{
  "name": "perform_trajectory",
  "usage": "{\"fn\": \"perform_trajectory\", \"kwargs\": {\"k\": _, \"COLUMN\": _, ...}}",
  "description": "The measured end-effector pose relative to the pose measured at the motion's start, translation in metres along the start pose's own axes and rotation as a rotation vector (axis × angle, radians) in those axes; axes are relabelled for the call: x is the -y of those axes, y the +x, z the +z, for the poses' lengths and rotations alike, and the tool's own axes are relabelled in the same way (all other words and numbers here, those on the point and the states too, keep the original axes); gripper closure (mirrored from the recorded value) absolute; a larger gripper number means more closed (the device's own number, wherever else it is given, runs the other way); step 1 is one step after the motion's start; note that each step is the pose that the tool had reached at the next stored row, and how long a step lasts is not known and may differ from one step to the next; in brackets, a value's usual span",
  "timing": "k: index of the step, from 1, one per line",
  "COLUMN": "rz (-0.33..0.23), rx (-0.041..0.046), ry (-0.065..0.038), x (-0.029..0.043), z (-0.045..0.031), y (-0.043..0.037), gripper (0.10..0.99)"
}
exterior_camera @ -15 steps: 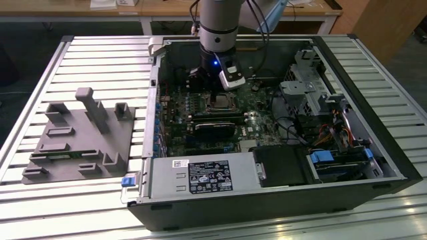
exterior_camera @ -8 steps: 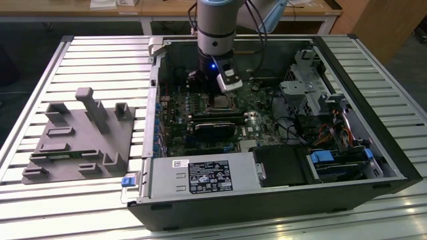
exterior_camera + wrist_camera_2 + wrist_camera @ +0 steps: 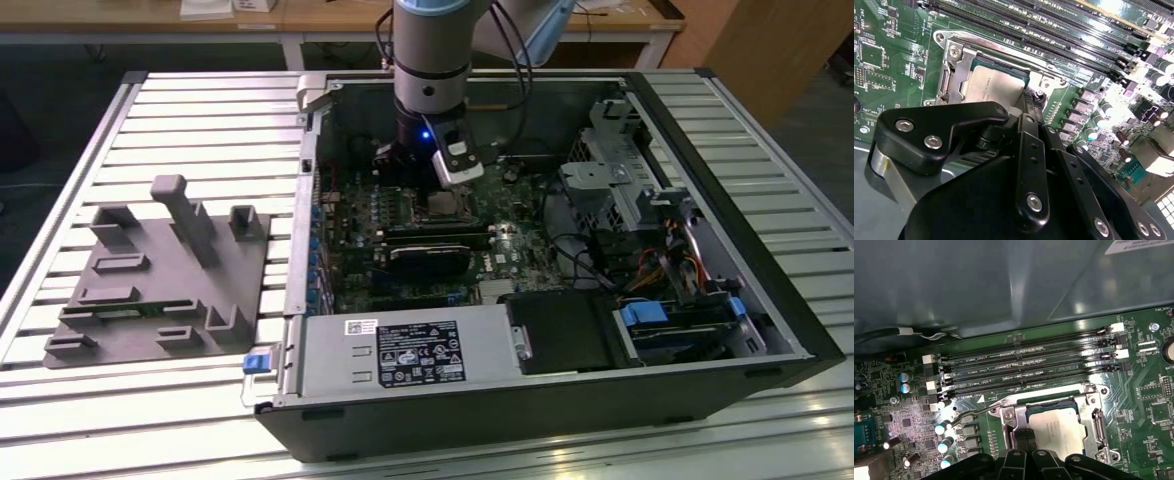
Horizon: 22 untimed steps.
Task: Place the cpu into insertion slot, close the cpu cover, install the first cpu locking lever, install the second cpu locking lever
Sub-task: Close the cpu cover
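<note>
The cpu (image 3: 1056, 432), a dull silver square, lies flat in the insertion slot (image 3: 949, 75) on the green board. The silvery cpu cover (image 3: 1089, 402) sits down around it, and the chip shows through the cover's window. A thin wire locking lever (image 3: 974, 412) runs along the side of the socket that faces the memory slots, with its bent end sticking out past the socket corner. My gripper (image 3: 1024, 440) is shut, and its dark fingertips (image 3: 1030, 102) stand at the socket's edge beside the cpu (image 3: 996, 87). In the exterior view the gripper (image 3: 454, 180) hangs just above the socket (image 3: 441, 207).
Long black memory slots (image 3: 1029, 365) lie close beside the socket. Upright capacitors (image 3: 944, 445) stand near the lever's end. The case wall (image 3: 979, 285) rises behind the board. A black card (image 3: 427, 260), a power supply (image 3: 400, 355) and a drive cage (image 3: 627, 170) crowd the case. A grey fixture (image 3: 154, 280) lies outside it.
</note>
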<state>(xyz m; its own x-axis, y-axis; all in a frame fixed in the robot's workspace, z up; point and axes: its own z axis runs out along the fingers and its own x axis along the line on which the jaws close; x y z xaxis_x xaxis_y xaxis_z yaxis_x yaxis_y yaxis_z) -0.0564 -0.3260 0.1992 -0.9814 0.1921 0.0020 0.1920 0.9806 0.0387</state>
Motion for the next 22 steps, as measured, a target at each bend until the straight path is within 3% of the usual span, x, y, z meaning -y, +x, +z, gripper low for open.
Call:
{"fn": "perform_trajectory", "kwargs": {"k": 10, "rz": 0.0, "rx": 0.0006, "ry": -0.001, "x": -0.0002, "z": 0.0, "y": 0.0, "gripper": 0.98}}
{"fn": "perform_trajectory", "kwargs": {"k": 19, "rz": 0.0, "rx": 0.0002, "ry": 0.0, "x": -0.0006, "z": -0.015, "y": 0.0001, "gripper": 0.98}}
{"fn": "perform_trajectory", "kwargs": {"k": 22, "rz": 0.0, "rx": 0.0004, "ry": -0.001, "x": -0.0007, "z": -0.0158, "y": 0.0001, "gripper": 0.98}}
